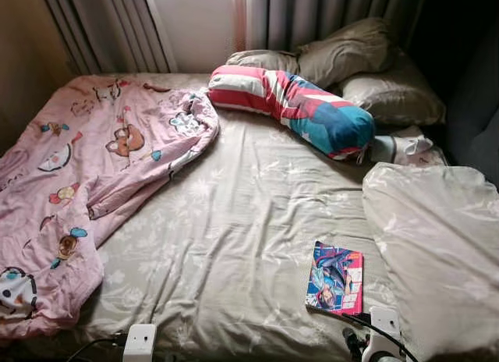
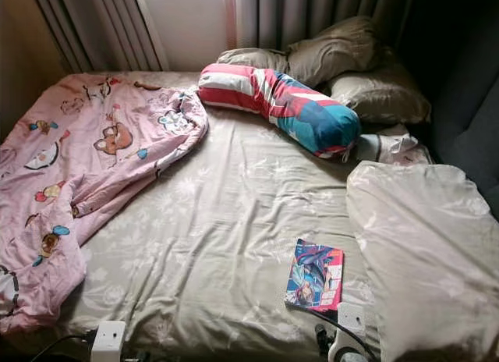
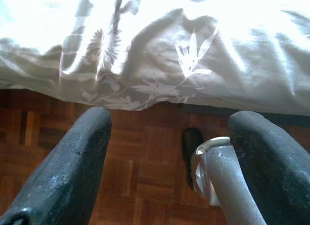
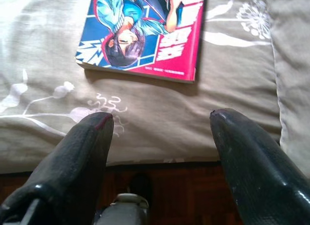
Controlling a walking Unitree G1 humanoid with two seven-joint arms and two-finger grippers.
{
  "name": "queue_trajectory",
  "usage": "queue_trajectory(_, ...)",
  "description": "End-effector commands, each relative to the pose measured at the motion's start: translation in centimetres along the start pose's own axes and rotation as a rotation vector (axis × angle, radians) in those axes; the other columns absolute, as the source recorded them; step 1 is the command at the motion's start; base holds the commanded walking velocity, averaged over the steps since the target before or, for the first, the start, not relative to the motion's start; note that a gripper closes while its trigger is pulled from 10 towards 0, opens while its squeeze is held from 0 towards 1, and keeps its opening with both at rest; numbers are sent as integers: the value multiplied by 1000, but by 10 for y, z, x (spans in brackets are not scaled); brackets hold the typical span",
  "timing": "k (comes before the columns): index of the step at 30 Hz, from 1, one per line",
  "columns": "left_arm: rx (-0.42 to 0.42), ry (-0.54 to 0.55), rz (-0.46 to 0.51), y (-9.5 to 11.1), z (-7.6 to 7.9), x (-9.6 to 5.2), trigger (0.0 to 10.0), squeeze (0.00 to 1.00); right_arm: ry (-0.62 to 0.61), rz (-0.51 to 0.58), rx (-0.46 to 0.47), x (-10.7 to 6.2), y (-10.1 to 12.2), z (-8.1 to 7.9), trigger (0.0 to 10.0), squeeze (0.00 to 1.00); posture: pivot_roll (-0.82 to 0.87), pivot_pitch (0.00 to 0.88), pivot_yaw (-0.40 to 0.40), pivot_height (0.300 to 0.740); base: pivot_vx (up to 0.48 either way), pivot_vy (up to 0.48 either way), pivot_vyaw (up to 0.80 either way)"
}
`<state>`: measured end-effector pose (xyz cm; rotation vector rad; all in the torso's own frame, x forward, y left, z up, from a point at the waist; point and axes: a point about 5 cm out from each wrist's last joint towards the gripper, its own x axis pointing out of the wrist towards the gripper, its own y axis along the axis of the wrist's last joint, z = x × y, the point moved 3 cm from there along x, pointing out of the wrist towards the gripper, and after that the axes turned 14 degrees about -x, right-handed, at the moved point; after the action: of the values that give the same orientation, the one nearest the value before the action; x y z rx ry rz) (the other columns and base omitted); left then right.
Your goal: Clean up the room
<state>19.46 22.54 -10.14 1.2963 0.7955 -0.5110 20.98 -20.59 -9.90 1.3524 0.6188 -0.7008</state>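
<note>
— Where's the book?

— Thin comic book w/ red-and-blue illustrated cover (image 4: pixel 145 33) lies flat on the bed w/ grey-beige floral sheet (image 1: pixel 234 245), near the foot edge, just beside the big pale grey pillow (image 1: pixel 440 245) on my right.

— Your right end effector?

— My right end effector (image 4: pixel 160 120) hangs at the bed's foot edge, just short of the book; fingers spread wide, nothing between them.

— Left one?

— My left end effector (image 3: pixel 169 116) is also wide open & empty, over the brown parquet wood floor (image 3: pixel 140 167), pointing at the sheet's hanging edge.

— Rest of the bed?

— Pink cartoon-print blanket (image 1: pixel 78 182) crumpled on my left side. Long bolster w/ red, white & teal stripes (image 1: pixel 296 104) lies across near the head, w/ beige pillows (image 1: pixel 351 58) behind it.
</note>
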Motion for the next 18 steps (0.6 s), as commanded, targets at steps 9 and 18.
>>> queue_trajectory(9, -27, 22, -40, -9, -3, -1, 10000, 0, 18, -93, -4, -6, -27, 4, 10000, 0, -11, 0, 17, 740, 0, 95, 115)
queue_trajectory(18, -24, 20, -38, -8, -4, -1, 10000, 0, 17, -102, 19, -7, -31, 3, 10000, 0, -9, 0, 21, 740, 0, 326, 249)
